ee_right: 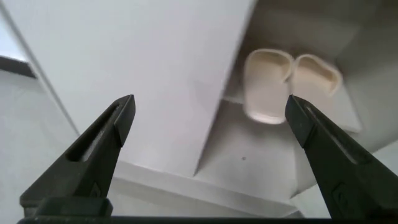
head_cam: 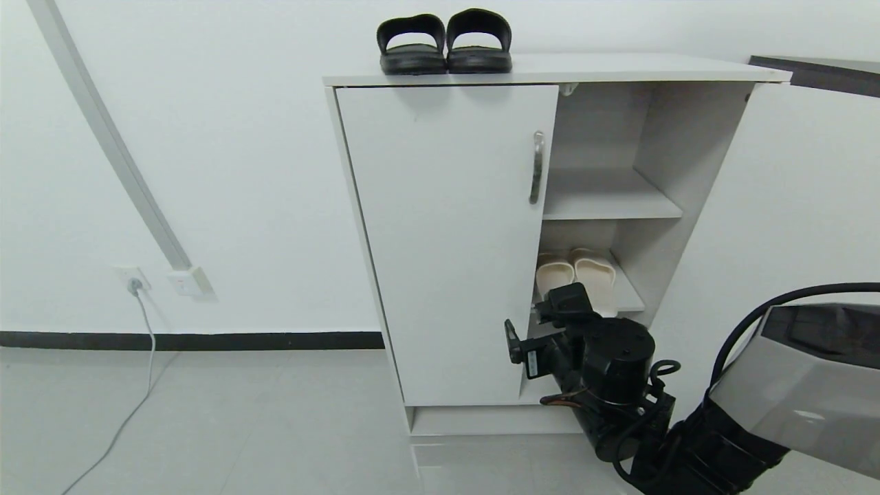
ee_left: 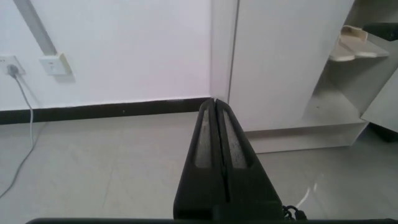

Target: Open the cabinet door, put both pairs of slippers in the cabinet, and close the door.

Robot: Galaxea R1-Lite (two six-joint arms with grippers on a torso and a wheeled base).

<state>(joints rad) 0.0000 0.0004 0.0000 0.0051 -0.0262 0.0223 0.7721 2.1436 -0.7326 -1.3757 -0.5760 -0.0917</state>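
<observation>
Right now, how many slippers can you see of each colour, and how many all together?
Black slippers: 2, on top of the cabinet
Cream slippers: 2, on a shelf inside it
Total: 4 slippers

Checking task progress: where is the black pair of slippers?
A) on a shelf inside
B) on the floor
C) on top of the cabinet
C: the black slippers sit on top of the cabinet, while the cream slippers lie inside it.
</observation>
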